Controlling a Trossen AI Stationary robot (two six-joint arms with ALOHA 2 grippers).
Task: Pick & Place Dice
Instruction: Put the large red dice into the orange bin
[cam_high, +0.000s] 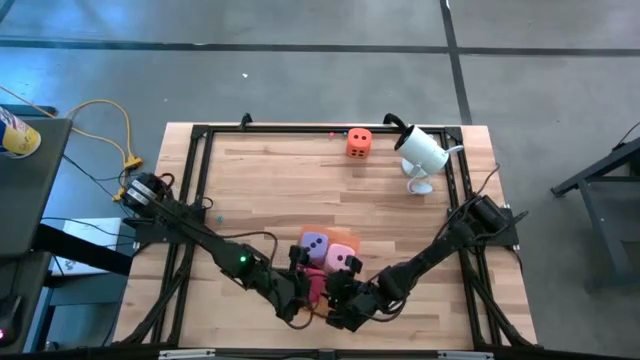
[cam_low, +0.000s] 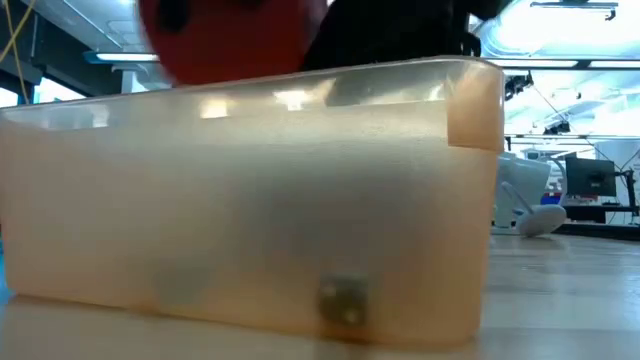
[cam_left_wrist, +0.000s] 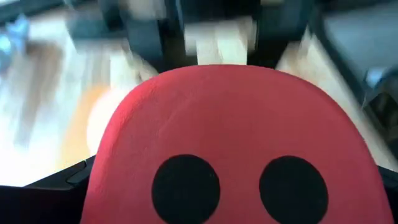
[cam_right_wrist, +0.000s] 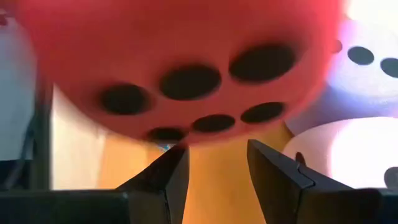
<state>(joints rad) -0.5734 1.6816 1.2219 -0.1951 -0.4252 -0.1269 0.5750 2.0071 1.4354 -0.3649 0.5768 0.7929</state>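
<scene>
Red die (cam_high: 316, 286) sits at about 6 o'clock on the table (cam_high: 260, 190), up off the wood and clamped in the left gripper (cam_high: 304, 290), whose jaws are spread wide around it. In the left wrist view the die (cam_left_wrist: 236, 124) fills almost everything, with two dark pips facing the camera. The low view shows it (cam_low: 230, 35) hanging above the top edge of the translucent orange bin (cam_low: 250, 200).

The right gripper (cam_right_wrist: 217, 149) is just beside the die on its 3 o'clock side – jaws set narrow with a clear gap and nothing between them. From the right wrist, the six-pip face of the die (cam_right_wrist: 180, 50) is close in front of the fingers.

The purple die (cam_high: 315, 245) and pink die (cam_high: 340, 261) are touching each other in the bin (cam_high: 345, 238), just toward 12 o'clock from the red one (both also show in the right wrist view, purple (cam_right_wrist: 367, 62) and pink (cam_right_wrist: 348, 149)).

The orange die (cam_high: 359, 142) is well apart, near the table's 12 o'clock edge. A white camera (cam_high: 422, 150) stands near it at around 1 o'clock – not touching.
</scene>
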